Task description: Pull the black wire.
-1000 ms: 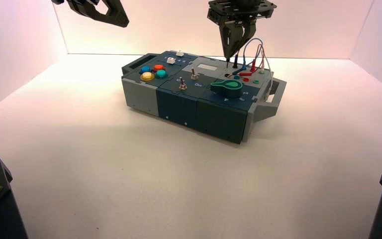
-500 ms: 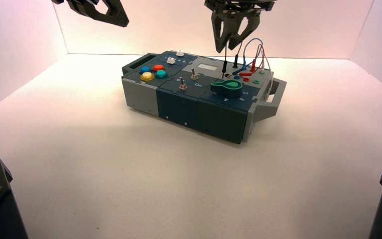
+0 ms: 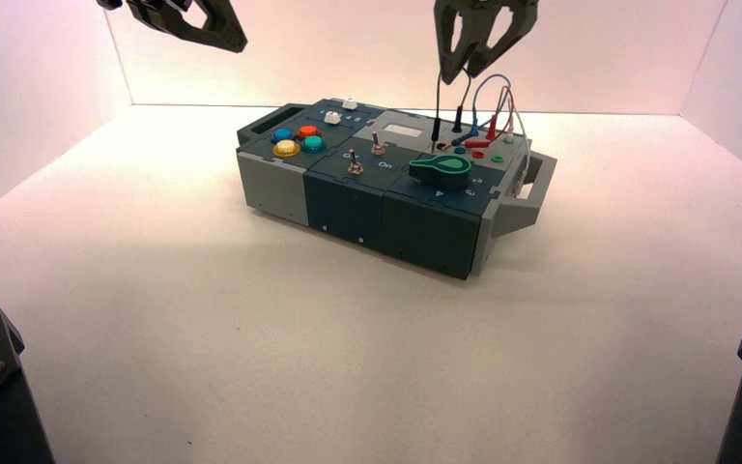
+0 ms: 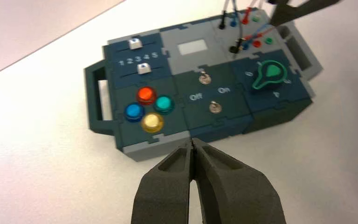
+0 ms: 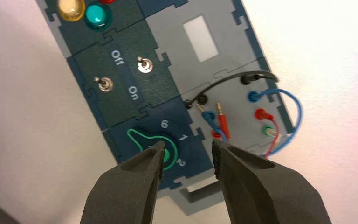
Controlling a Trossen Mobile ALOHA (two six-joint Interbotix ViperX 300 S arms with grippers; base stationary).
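Left gripper (image 3: 214, 24) parked high over the table's far-left, off the box (image 3: 348, 203); its fingers (image 4: 177, 186) meet at the tips in the left wrist view, holding nothing. That view shows the box's left end plainly: two white sliders (image 4: 135, 44) by lettering "1 2 3 4 5", four round buttons (image 4: 145, 94) (red, teal, blue, yellow), two toggle switches (image 4: 205, 78) between "Off" and "On".

Green knob (image 3: 442, 168) sits toward the box's right front; lettering around it reads only in the wrist views.

Right gripper (image 3: 479, 53) hangs above the wire section at the box's far right, fingers (image 5: 130, 182) spread apart, empty; the high view shows the tips just above the wires, not touching them.

Black wire (image 5: 223, 79) arches across the grey panel, one black plug seated in a socket, the other out beside its socket — clear in the right wrist view; the high view shows only a thin tall loop (image 3: 439, 97). Beside it, blue wire (image 5: 296, 114) and red wire (image 5: 272, 147); one blue and one red plug (image 5: 222, 122) lie loose on the panel, metal pins showing, seen best by the right wrist camera.
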